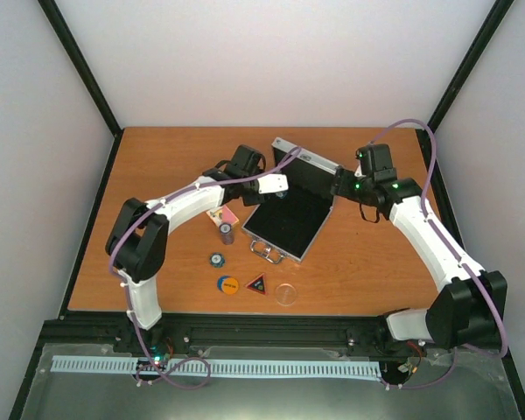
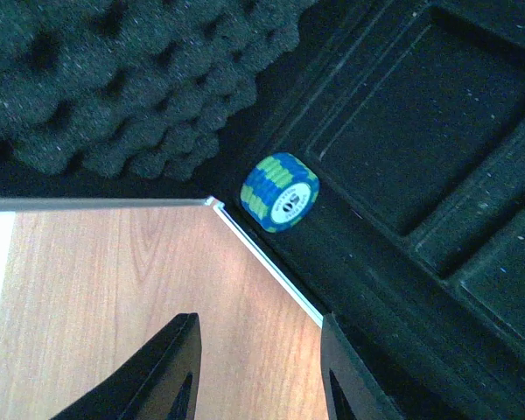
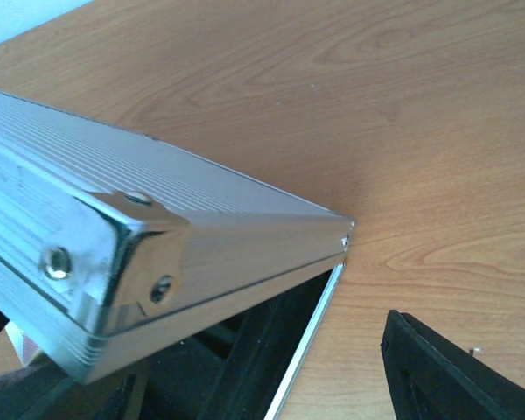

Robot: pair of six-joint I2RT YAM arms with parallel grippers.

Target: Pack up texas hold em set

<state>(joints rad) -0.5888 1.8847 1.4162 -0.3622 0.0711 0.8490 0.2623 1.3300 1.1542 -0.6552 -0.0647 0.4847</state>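
The silver case lies open mid-table, with its black tray showing and its lid raised at the back. A blue-green stack of poker chips lies on its side in the tray's back left corner. My left gripper hovers open just short of it, over the case rim, with nothing between its fingers. My right gripper is at the lid's right corner. One finger stands clear of the lid and the other is hidden.
Left of the case on the wooden table lie the pink-white card pack, a chip stack and a single chip. In front lie the orange disc, the black-red triangle and the clear disc. The case handle faces forward.
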